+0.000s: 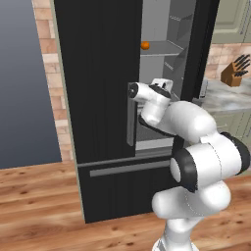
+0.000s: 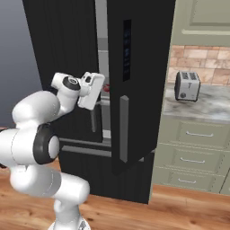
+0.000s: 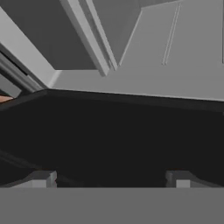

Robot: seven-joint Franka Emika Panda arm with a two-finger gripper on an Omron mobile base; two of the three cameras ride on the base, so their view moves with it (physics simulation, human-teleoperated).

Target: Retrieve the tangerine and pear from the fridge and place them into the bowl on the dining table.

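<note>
The black fridge [image 1: 98, 73] stands with its right door [image 2: 139, 67] swung open on a pale grey shelved interior [image 3: 175, 65]. The tangerine [image 1: 145, 45] sits on an upper shelf, near the edge of the shut left door. A dark red bit, probably the pear [image 2: 106, 88], shows on a lower shelf just right of my white hand [image 2: 92, 91]. That hand [image 1: 160, 87] is at the gap between the doors, below the tangerine's shelf. My gripper [image 3: 111, 180] is open with nothing between its fingertips [image 3: 43, 178], facing a dark edge under the shelves. The bowl and dining table are out of view.
A marble counter [image 2: 202, 107] with a toaster [image 2: 187, 85] runs right of the fridge, over sage green drawers [image 2: 193, 134]. A knife block [image 1: 236, 71] stands on it. Wooden floor [image 1: 39, 206] lies in front, and the open door hangs close to my arm's right.
</note>
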